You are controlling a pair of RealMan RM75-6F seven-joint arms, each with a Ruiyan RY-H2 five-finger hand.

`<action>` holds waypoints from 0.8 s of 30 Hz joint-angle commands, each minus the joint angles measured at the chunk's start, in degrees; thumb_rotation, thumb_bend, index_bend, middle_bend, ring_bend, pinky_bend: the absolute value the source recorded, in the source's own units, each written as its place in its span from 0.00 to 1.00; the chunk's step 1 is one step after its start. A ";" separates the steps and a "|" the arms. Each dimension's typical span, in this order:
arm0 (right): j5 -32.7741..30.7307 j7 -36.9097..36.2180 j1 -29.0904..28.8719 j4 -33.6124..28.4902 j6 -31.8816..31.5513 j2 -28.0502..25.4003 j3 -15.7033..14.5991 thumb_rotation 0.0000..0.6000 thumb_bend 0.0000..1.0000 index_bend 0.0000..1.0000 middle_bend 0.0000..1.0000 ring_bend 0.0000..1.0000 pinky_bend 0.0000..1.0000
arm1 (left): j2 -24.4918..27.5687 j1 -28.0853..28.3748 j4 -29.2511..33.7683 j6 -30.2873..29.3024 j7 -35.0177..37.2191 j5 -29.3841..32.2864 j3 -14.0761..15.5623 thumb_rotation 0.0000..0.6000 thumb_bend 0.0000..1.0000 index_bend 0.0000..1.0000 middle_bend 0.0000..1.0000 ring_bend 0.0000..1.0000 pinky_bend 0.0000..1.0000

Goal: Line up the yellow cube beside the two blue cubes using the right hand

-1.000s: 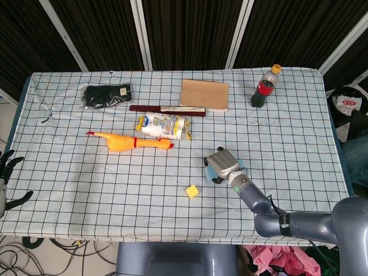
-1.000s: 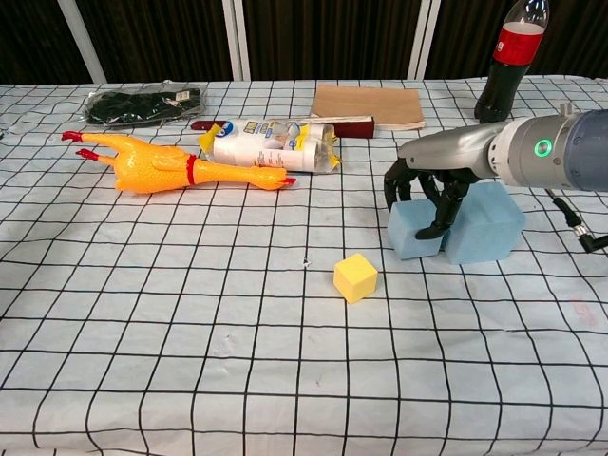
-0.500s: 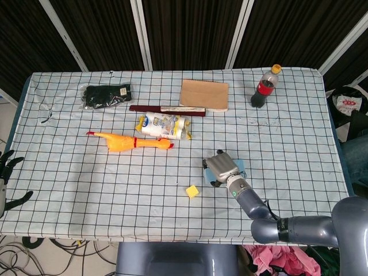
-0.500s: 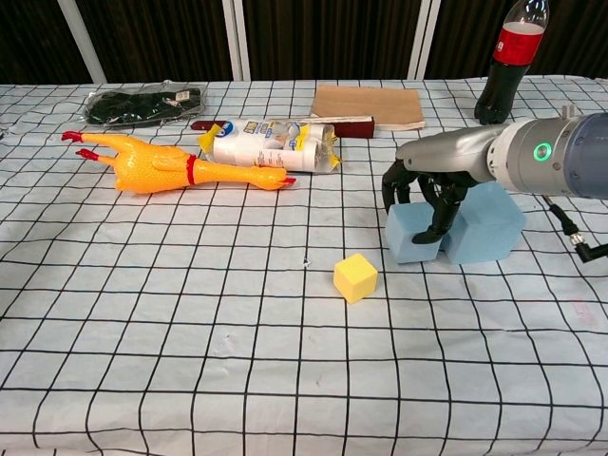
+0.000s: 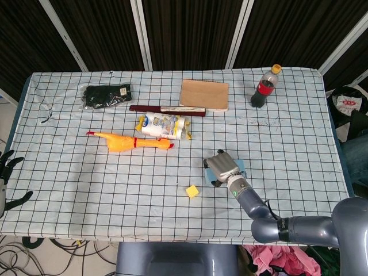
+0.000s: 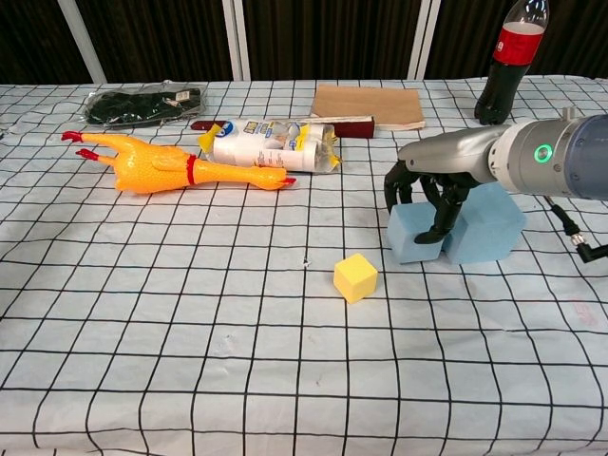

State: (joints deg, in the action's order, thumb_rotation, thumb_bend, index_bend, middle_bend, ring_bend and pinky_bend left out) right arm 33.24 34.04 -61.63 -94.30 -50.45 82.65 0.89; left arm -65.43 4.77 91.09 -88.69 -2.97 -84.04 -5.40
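Yellow and small, the cube [image 6: 355, 277] sits alone on the checked tablecloth [image 6: 190, 361], tilted against the grid lines, just in front of and to the left of the smaller blue cube [image 6: 410, 236] as the chest view shows it. That smaller blue cube touches the larger blue cube [image 6: 486, 223] on its right, the pair forming a short row. The right hand [image 6: 427, 195] hangs over the seam between them, its dark thumb against the front of the smaller blue cube and its other fingers behind it; whether they actually grip it cannot be told. The yellow cube lies apart from that hand, untouched.

Behind the blue cubes, toward the far edge of the table, stands a cola bottle [image 6: 511, 57]. Further left of the bottle lies a brown notebook [image 6: 369, 104], with a dark red strip [image 5: 167, 108] beside it. A crumpled white and blue packet [image 6: 271, 145] and a rubber chicken [image 6: 171, 169] rest left of the blue cubes, and a black bag [image 6: 142, 103] lies beyond the chicken.

At the far left edge of the head view, off the table, the left hand [image 5: 7, 167] shows its fingers spread and holding nothing.
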 commanded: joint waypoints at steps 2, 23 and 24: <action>0.17 0.18 0.13 -0.01 0.05 0.06 0.01 1.00 0.36 0.57 0.44 0.50 0.13 | 0.01 -0.02 0.04 -0.01 0.01 0.00 0.02 1.00 0.04 0.21 0.10 0.00 0.00; -1.64 2.04 0.08 -0.05 -1.03 0.77 0.55 1.00 0.36 0.42 0.32 0.47 0.13 | 0.11 -0.08 0.10 0.08 -0.05 0.15 0.04 1.00 0.04 0.21 0.10 0.00 0.00; -1.83 2.14 0.08 -0.02 -1.09 0.79 0.57 1.00 0.36 0.42 0.32 0.47 0.13 | 0.12 -0.08 0.10 0.09 -0.04 0.14 0.04 1.00 0.04 0.21 0.10 0.00 0.00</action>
State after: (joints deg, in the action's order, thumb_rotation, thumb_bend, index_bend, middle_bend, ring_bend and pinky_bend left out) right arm 31.51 36.11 -61.56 -94.36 -51.49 83.42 1.43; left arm -65.32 4.69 91.19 -88.60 -3.00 -83.90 -5.35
